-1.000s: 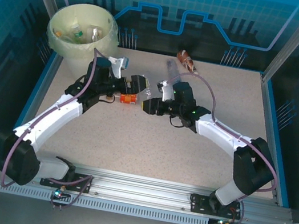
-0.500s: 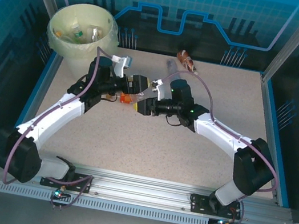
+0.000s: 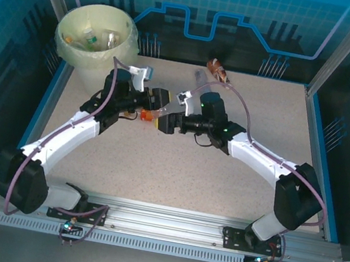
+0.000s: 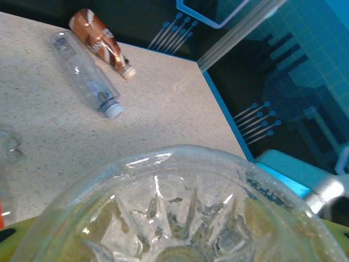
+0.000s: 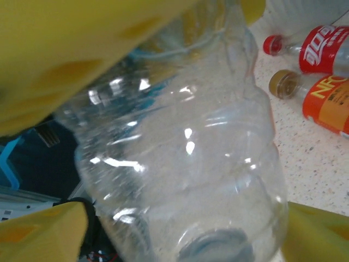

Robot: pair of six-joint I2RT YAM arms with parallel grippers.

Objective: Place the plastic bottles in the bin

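Handing off a clear bottle [image 5: 180,164] right of the bin [image 3: 97,36]: left fingers [image 4: 11,245] clamp its base, right fingers [image 5: 65,33] spread wide. Next: left arm carries it binward.

Cream bin [image 3: 98,66] far left, bottles [image 3: 100,38] inside
Clear bottle [image 3: 159,110] aloft mid-table — brown bottle [image 3: 218,69] and slim bottle [image 3: 201,79] lie far.

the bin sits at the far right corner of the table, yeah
Not quite: the bin sits at the far left corner of the table, not the far right. The top external view shows it, on the left arm's side.
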